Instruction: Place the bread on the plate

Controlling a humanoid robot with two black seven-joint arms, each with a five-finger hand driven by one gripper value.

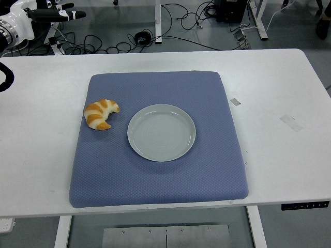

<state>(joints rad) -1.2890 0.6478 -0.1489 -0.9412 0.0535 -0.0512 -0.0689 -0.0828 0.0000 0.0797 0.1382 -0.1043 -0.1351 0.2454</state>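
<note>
A golden croissant (101, 113) lies on the left part of the blue mat (155, 181), a little left of the plate. The round pale grey plate (161, 133) sits at the mat's middle with nothing on it. My left hand (54, 14) is high in the far left corner, well behind and to the left of the croissant, its fingers stretched out straight to the right and holding nothing. A black loop of the left arm (5, 80) shows at the left edge. The right arm does not show.
The mat lies on a white table (279, 93) with two small tape marks (291, 122) on its right side. Cables and table legs are on the floor beyond the far edge.
</note>
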